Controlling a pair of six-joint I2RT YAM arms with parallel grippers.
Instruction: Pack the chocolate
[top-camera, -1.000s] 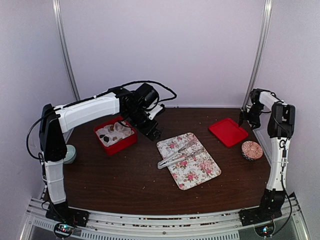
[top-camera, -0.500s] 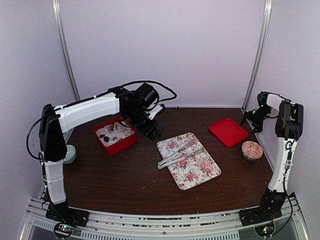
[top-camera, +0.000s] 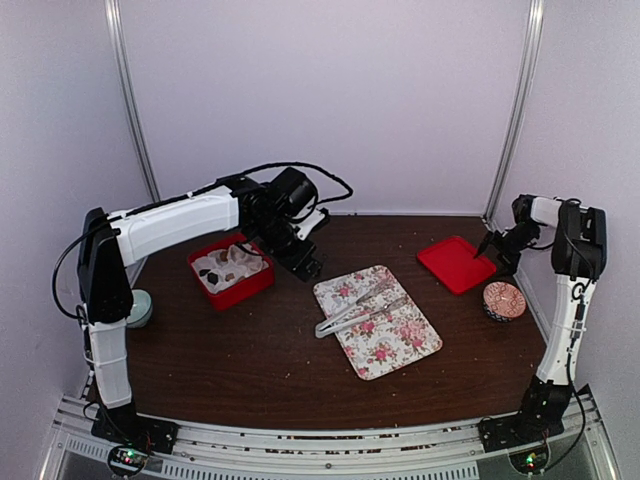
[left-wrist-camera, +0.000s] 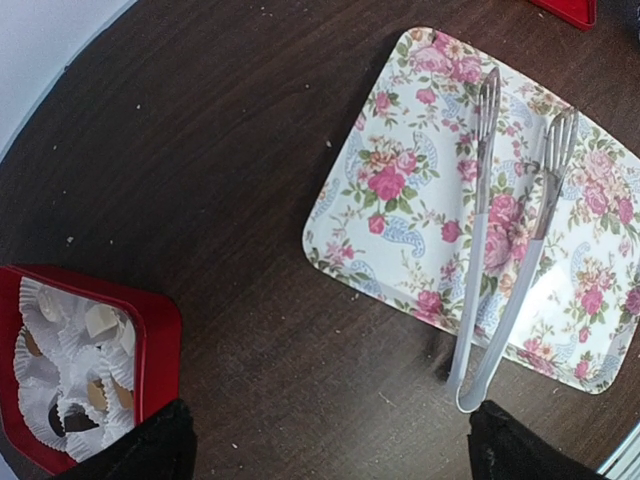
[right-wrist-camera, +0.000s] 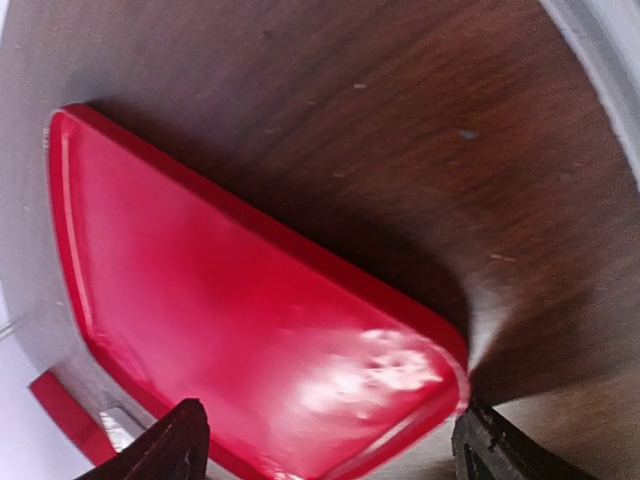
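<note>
The chocolate (left-wrist-camera: 99, 321), small tan and dark lumps, sits in white paper cups inside a red box (top-camera: 250, 288) at the table's back left; the same box (left-wrist-camera: 157, 345) shows at the lower left of the left wrist view. My left gripper (top-camera: 304, 262) hovers just right of the box, open and empty (left-wrist-camera: 335, 455) above bare table. Pale tongs (left-wrist-camera: 480, 280) lie on a floral tray (left-wrist-camera: 400, 130). My right gripper (top-camera: 491, 244) is open at the right edge of a flat red lid (top-camera: 455, 264). The lid's end (right-wrist-camera: 270, 320) lies between the spread fingers; contact is unclear.
The floral tray (top-camera: 395, 350) with the tongs (top-camera: 352, 308) lies mid-table. A round patterned tin (top-camera: 503, 300) stands near the right edge, in front of the right gripper. A teal object (top-camera: 141, 308) sits behind the left arm at the left wall. Walls enclose the table.
My right gripper has swung from the back right corner down and forward to the red lid's right edge. The left arm has not moved.
</note>
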